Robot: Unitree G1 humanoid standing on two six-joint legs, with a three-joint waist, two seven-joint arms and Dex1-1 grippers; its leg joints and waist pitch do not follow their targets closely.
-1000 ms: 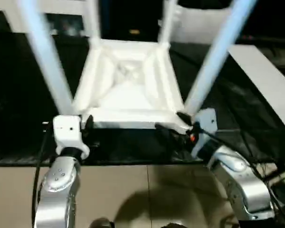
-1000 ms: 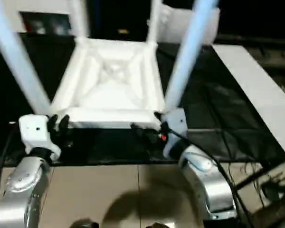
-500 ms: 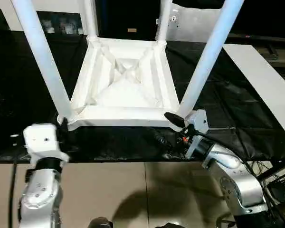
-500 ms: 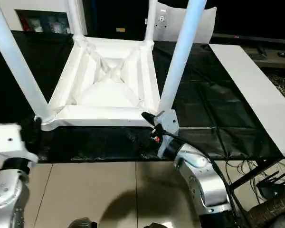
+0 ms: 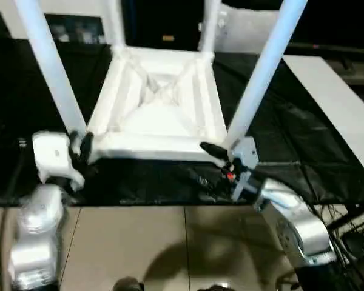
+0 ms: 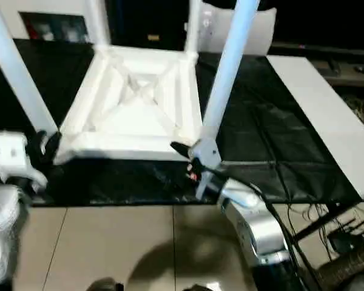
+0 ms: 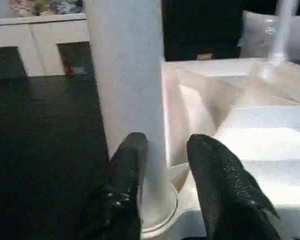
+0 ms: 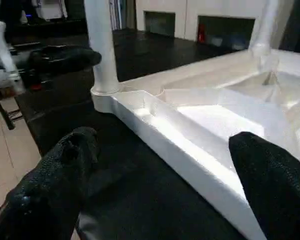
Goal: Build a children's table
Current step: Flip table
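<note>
Sitting upside down on the black work surface, the children's table has all four legs up in their corner sockets and its near edge close to the surface's front edge. Left gripper is narrowly parted, fingers in front of the base of the near-left leg; can't tell if they actually touch it. Right gripper is spread wide, one finger on each side of the top's near rim, nothing held. Risks as I see them: a sideways nudge from the left arm could lever that leg loose or tilt it in the socket, and uneven pulls could drag or twist the top off the front edge
</note>
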